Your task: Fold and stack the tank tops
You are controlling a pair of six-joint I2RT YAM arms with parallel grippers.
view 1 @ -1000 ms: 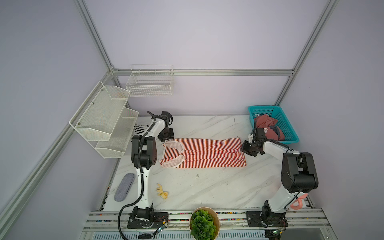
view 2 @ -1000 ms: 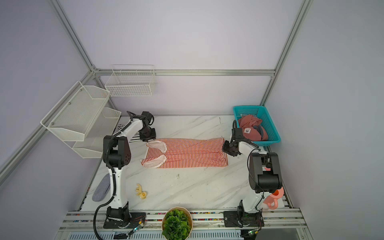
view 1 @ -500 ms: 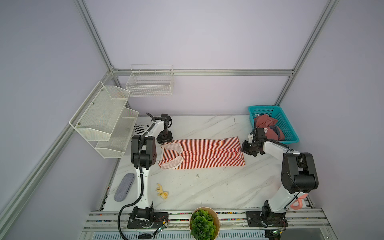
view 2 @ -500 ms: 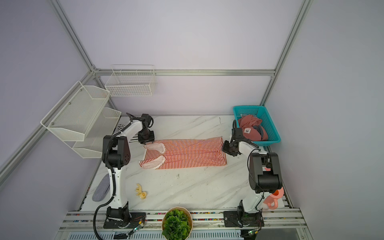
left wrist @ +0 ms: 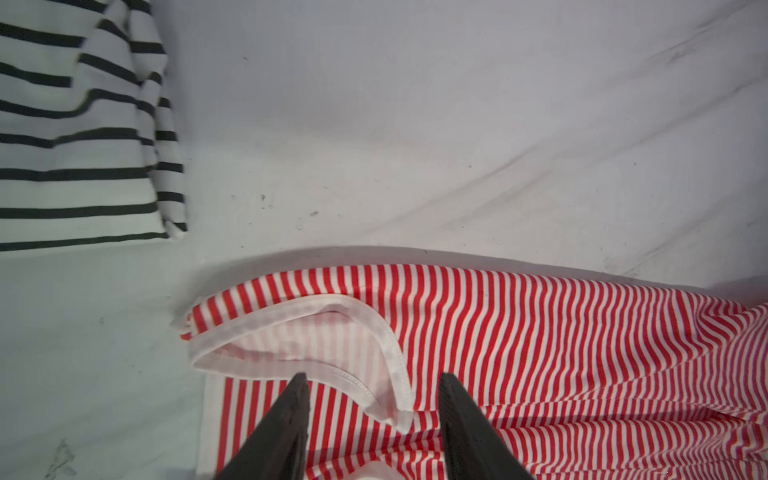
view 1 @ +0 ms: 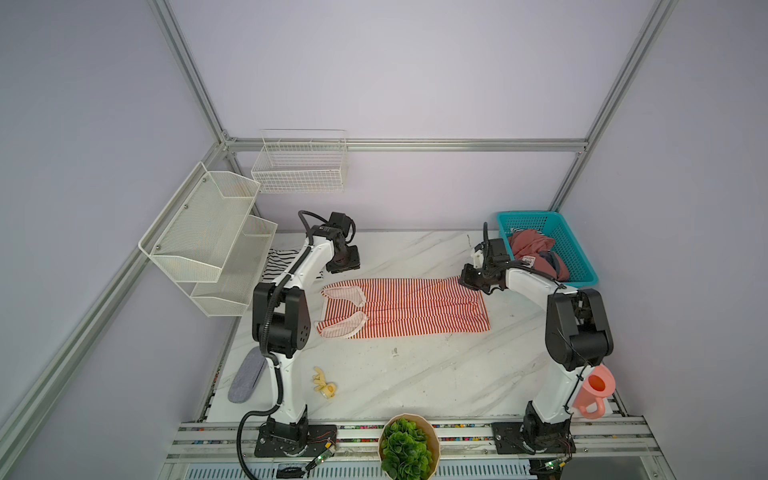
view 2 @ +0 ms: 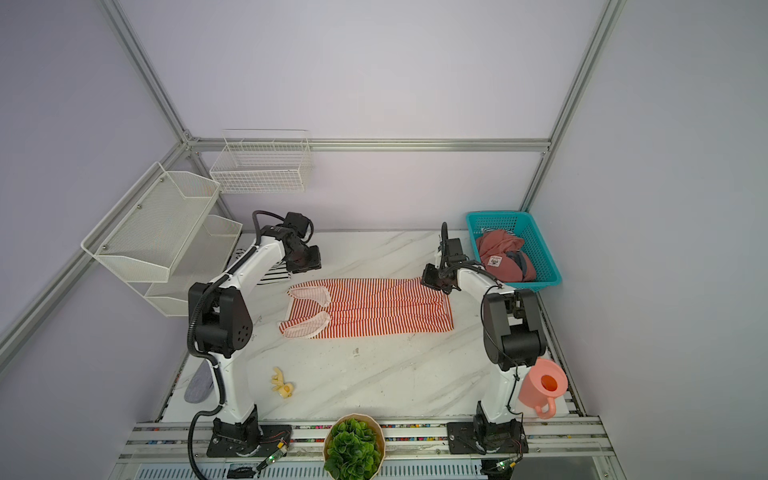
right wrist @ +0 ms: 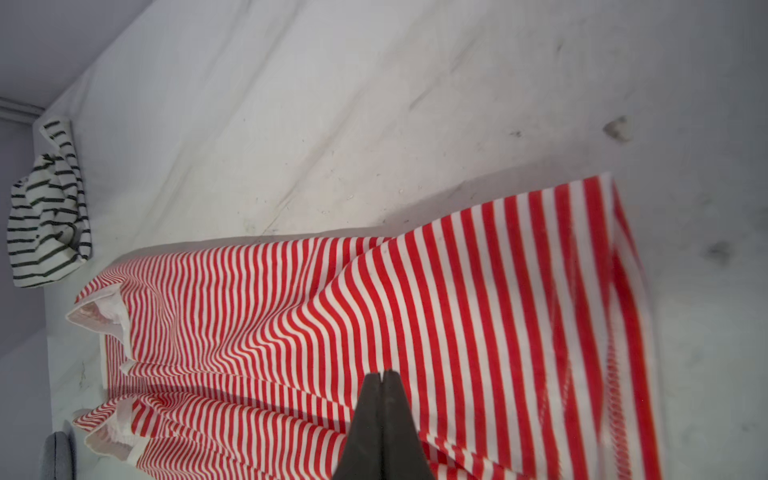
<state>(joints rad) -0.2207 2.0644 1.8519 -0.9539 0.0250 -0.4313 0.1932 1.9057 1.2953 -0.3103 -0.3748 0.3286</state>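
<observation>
The red-and-white top [view 1: 405,307] lies flat across the middle of the table [view 1: 415,382], hem toward the right arm and straps toward the left. The right gripper [right wrist: 382,374] has its jaws pressed together at the far hem corner. Even in its wrist view I can't make out what, if anything, is between the tips. The left gripper [left wrist: 372,380] hangs over the far strap with its jaws apart and nothing between them. The white trim [left wrist: 374,332] of the arm hole lies just ahead of its fingertips.

From where I stand, this looks like the start of a lengthwise fold, far edge to near edge. To do it well, the left gripper should drop straight onto the strap and take both layers, not just the curled trim, before it closes. I can't tell whether the right gripper holds one layer, two or none, so a small test lift makes sense. Then both arms should rise together to the same low height, keeping the edge between them taut but not stretched. They should carry it toward the near edge so the stripes line up.

The black-and-white top [view 1: 282,264] lies bunched at the far left under the wire shelf [view 1: 208,237], near the left arm but apart from the red one. The sweep should keep clear of it.
</observation>
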